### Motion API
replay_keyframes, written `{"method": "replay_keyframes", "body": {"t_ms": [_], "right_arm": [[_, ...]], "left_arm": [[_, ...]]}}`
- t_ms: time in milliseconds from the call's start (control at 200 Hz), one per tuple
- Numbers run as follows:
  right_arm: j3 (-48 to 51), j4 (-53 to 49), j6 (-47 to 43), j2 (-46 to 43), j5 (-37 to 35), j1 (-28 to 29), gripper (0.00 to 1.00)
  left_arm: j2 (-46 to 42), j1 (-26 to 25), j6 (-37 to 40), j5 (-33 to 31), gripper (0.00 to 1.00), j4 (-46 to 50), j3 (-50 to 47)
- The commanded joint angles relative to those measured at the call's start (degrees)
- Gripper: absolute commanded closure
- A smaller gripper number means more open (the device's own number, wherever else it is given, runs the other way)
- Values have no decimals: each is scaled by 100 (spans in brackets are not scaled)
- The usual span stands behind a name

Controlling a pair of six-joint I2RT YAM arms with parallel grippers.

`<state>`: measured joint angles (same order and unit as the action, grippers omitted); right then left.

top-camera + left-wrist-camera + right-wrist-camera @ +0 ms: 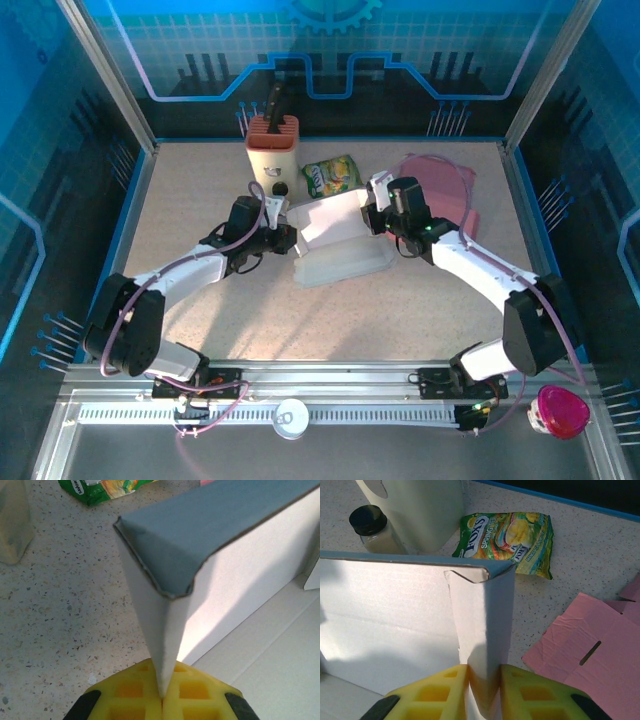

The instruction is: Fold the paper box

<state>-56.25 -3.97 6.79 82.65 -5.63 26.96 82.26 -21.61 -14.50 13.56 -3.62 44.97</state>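
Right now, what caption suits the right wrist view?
Right gripper straddles a folded corner of the white paper box, green candy bag behind.

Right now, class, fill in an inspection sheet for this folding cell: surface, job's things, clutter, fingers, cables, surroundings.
Surface: speckled beige tabletop, no spills seen.
Job's things: white paper box, partly folded, back wall raised.
Clutter: green foil sweet packet; cream upright knife block; small black-lidded jar; flat pink cardboard sheet.
Grippers: left fingers shut on the box's left corner flap; right fingers part open around its right one.
Cables: lilac cables run along both arms.
Surroundings: blue see-through panels, aluminium frame.
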Motion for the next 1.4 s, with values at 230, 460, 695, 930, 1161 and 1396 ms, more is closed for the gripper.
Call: {"method": "replay_keyframes", "body": {"t_ms": [230,460,695,930,1161,1396], "right_arm": [[-321,-52,-174,275,-218,195,81],[-425,-193,-41,413,-1430,535,100],[-1244,-1749,1067,962,-3817,1107,100],[-1077,-1747,1313,1062,-4021,1325,100],[-778,-1219,938,1111,-2795,1105,100],[-336,-876,1189,1310,-2607,1056,100]], "left_arm": [[-189,-204,255,221,100,-130,390],[-145,-277,205,15,100,-48,467],[-7,-812,-144,-1341,100,526,737],[110,-1130,-519,-2043,100,378,535],[386,-1155,-431,-2070,100,423,481],[737,-1338,-598,-2619,100,291,264]]}}
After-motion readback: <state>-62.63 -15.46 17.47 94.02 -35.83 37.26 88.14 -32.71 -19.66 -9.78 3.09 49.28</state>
